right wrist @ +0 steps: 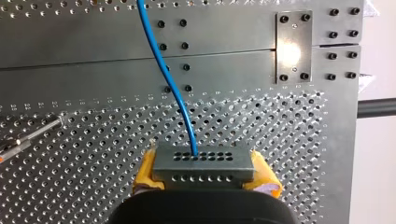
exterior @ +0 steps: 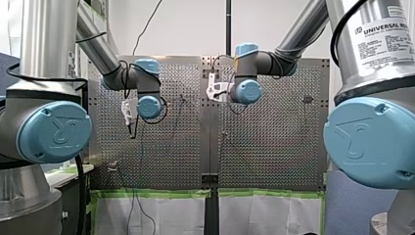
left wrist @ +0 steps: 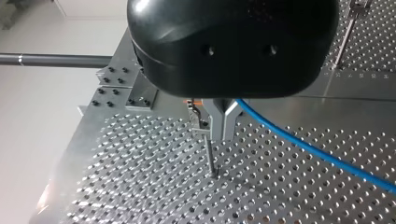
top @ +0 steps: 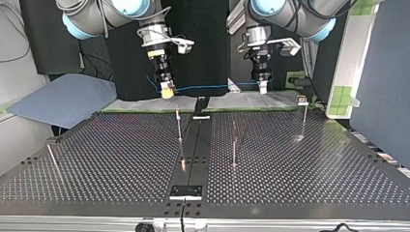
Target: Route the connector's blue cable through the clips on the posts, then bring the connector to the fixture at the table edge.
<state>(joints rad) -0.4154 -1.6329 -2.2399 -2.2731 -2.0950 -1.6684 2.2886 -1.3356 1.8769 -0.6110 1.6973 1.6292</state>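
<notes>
Connector (right wrist: 201, 163) clamped in right claw (right wrist: 205, 175); blue cable (left wrist: 317, 151) in left claw (left wrist: 224, 125).

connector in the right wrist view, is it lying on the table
No, the connector is clamped between my right pincer's yellow pads.

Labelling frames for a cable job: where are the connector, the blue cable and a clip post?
connector (right wrist: 201, 164), right wrist view, grey holed face.
blue cable (right wrist: 180, 101), right wrist view, mid-length.
clip post (left wrist: 210, 156), left wrist view, thin shaft.
</notes>
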